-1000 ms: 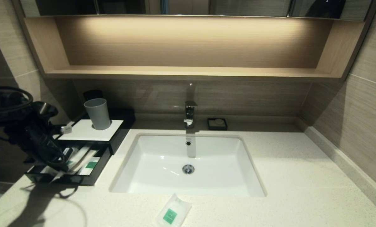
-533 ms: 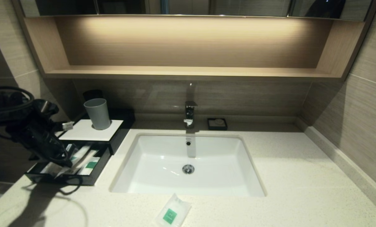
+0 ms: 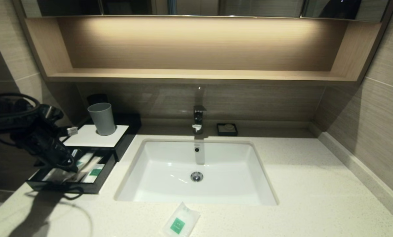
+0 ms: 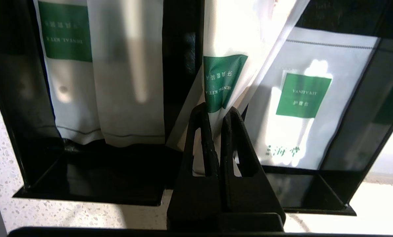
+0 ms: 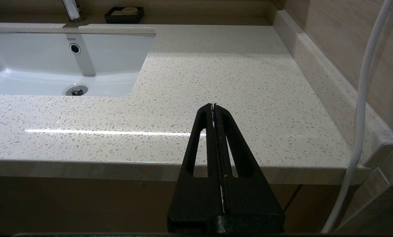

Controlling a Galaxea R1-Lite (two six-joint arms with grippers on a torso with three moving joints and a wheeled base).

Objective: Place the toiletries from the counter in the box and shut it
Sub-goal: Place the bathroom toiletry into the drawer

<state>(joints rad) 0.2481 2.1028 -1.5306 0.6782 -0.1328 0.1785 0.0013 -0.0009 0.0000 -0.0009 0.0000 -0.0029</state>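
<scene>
left gripper (image 4: 216,113) is right over the box's (image 3: 99,179) pulled-out drawer now, and its fingers (image 4: 201,138) are pinched tight on the tail end of a toothbrush packet (image 4: 224,79). that packet runs straight away from the fingertips, long axis in line with the fingers, its green label just past the tips. it isn't lying flat: it slants over the divider, its far part leaning across the vanity-kit sachet (image 4: 301,98) in the compartment to one side of the fingers. on the other side, past a black partition, the other toothbrush packet (image 4: 94,72) lies settled in its own slot, at an angle to the held one.

so the thing that matters for the next move: the packet's free end points ahead and a touch sideways from the fingers, and it wants to be swung back in line with its slot before the grip lets go, or it may rest on the divider and foul the drawer when it slides shut. that's my read, not a certainty.

there's also a white sachet (image 3: 180,222) on the tabletop (image 3: 315,184), in front of the sink, well apart from these fingers and off toward the robot's right. the right gripper (image 5: 214,107) hangs off the front edge of the tabletop, fingers pressed together on nothing, and looks the nearer arm for that sachet. the grey cup (image 3: 102,118) sits on the box's white top, behind the drawer.
</scene>
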